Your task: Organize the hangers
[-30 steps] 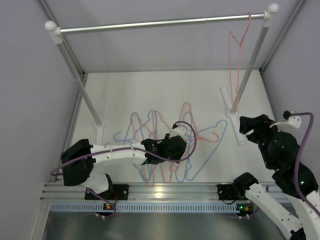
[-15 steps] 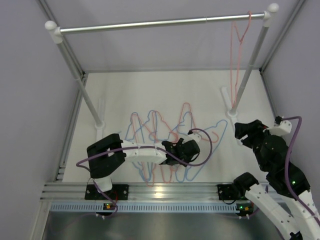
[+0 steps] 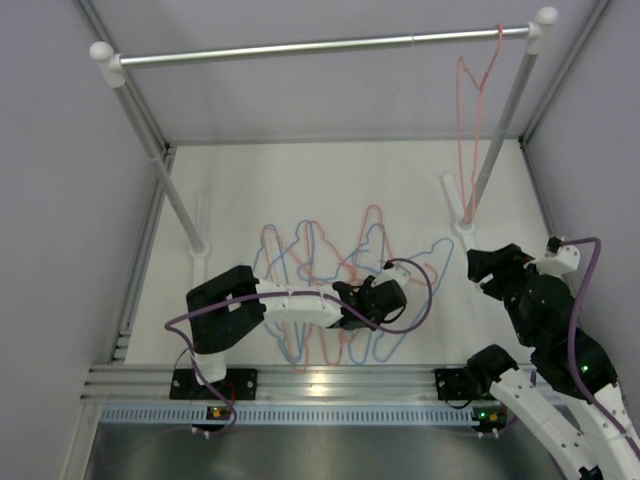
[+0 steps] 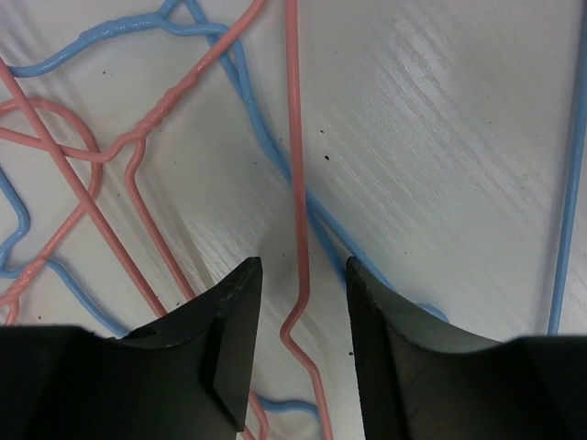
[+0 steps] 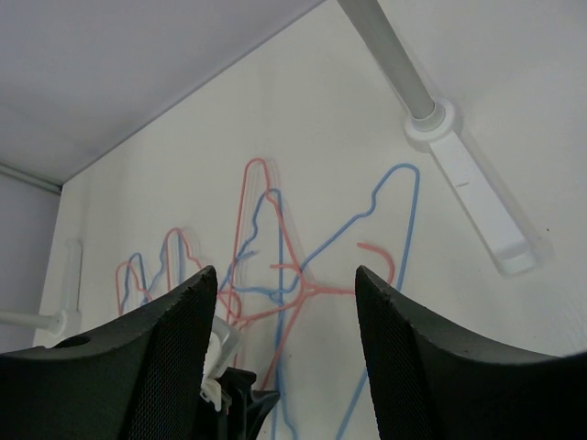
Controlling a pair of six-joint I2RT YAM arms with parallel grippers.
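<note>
**Top view.** Thin wire hangers [image 3: 310, 250], pink-red and light blue, lie overlapping in a flat heap on the white counter [image 3: 300, 180], in its near middle part. One pink hanger [image 3: 463, 120] hangs by its hook at the right end of the silver rail [image 3: 320, 45], next to the right upright [image 3: 500, 130]. The left claw [image 3: 375, 300] is low over the right part of the heap. The right claw [image 3: 490, 265] is off to the right of the heap, near the foot [image 3: 465, 215] of that upright.

**Left wrist view.** The left claw [image 4: 301, 270] is released, its two dark fingers [image 4: 234, 321] set a narrow gap apart. A single pink wire [image 4: 295, 183] runs lengthwise through that gap. It appears to touch neither finger, and the claw grips nothing. A blue wire [image 4: 266, 156] crosses under the pink one just ahead of the fingertips and passes beneath the right-hand finger. More pink and blue wires cross on the counter to the left.

**Right wrist view.** The right claw [image 5: 284, 271] is spread wide and holds nothing. It is raised above the counter, and the heap of hangers [image 5: 275, 266] shows between its fingers. The foot [image 5: 477, 192] lies to the right.
</note>
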